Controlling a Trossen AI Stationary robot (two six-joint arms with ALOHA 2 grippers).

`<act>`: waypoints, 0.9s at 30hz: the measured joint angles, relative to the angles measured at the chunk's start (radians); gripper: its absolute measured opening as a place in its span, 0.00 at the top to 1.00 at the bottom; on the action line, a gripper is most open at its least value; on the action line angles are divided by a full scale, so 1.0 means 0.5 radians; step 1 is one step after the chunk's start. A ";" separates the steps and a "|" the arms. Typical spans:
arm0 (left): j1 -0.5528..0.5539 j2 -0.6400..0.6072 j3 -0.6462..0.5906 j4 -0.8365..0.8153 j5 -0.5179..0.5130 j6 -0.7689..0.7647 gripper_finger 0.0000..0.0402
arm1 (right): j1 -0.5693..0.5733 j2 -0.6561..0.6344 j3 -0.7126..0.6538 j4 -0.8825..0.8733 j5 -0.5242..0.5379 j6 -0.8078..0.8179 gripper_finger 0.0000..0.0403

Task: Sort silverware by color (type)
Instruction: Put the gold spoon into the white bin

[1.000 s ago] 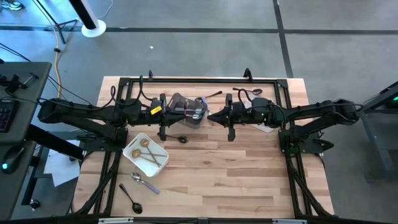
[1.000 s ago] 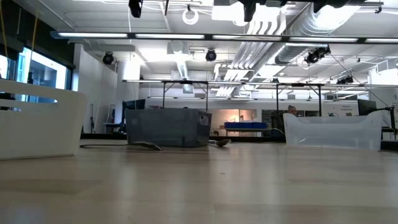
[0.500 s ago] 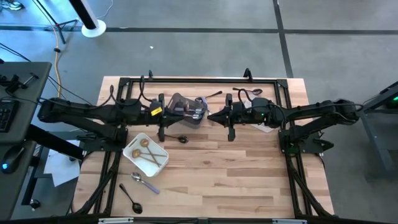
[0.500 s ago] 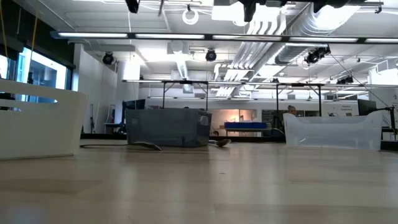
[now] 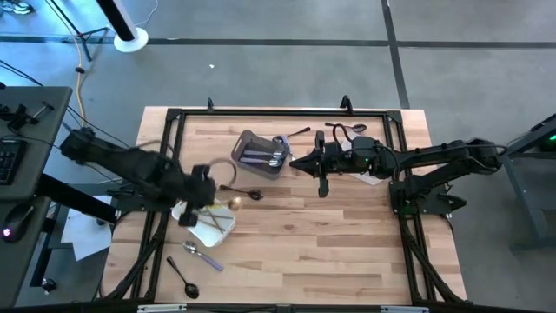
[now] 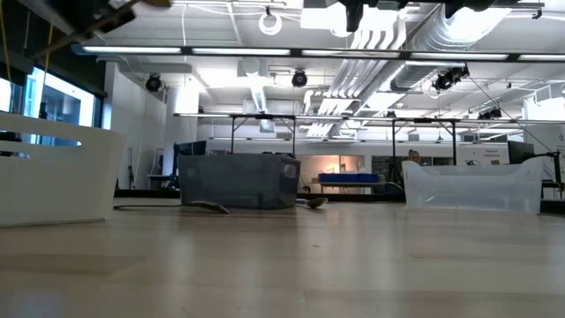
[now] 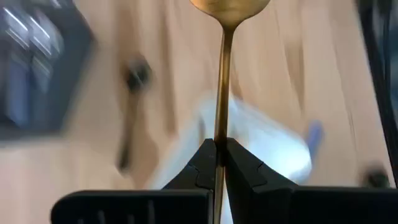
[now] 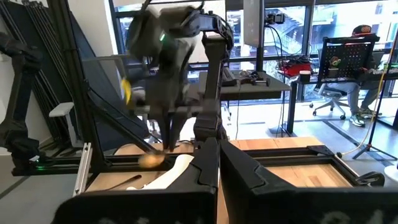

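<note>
My left gripper (image 5: 211, 198) hovers over the white tray (image 5: 201, 231) at the table's left and is shut on a gold spoon (image 5: 231, 203). More gold pieces (image 5: 211, 217) lie in that tray. The grey bin (image 5: 261, 153) holds silver and lilac-handled pieces. A black spoon (image 5: 245, 193) lies flat between bin and tray. A lilac-handled spoon (image 5: 201, 254) and a black spoon (image 5: 184, 276) lie near the near-left corner, and black pieces (image 5: 300, 133) rest by the far edge. My right gripper (image 5: 294, 163) waits, shut, right of the bin. My left gripper pinches the gold spoon's thin handle (image 7: 220, 134) between its two fingertips (image 7: 204, 163). The handle runs across the fingers, and the bowl (image 7: 230, 6) sticks out to one side. The spoon is lifted clear, above the white tray.
A clear tub (image 6: 472, 185) stands under the right arm on the table's right side. The black frame rail (image 5: 278, 111) runs around the table's far and side edges. Bare wood (image 5: 330, 235) fills the near middle and right. A person sits in the room beyond (image 8: 360, 50).
My left arm has swung quickly from beside the grey bin toward the table's near-left, and now hangs over the white tray with the gold spoon in its fingers. The right arm has kept still.
</note>
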 joint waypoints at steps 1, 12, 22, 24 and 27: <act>-0.049 0.030 -0.026 -0.035 0.019 -0.025 1.00 | 0.000 0.000 0.000 -0.002 0.000 0.000 1.00; -0.298 0.226 -0.407 -0.014 0.039 -0.184 1.00 | -0.060 0.000 0.000 -0.031 0.002 0.003 1.00; -0.295 0.194 -0.618 0.180 0.083 -0.279 1.00 | -0.066 0.000 0.000 -0.039 0.001 0.000 1.00; -0.287 0.194 -0.650 0.215 0.084 -0.299 1.00 | -0.066 0.000 0.000 -0.047 0.001 0.000 1.00; -0.260 0.194 -0.709 0.221 0.090 -0.341 1.00 | -0.066 0.000 0.000 -0.055 0.002 -0.001 1.00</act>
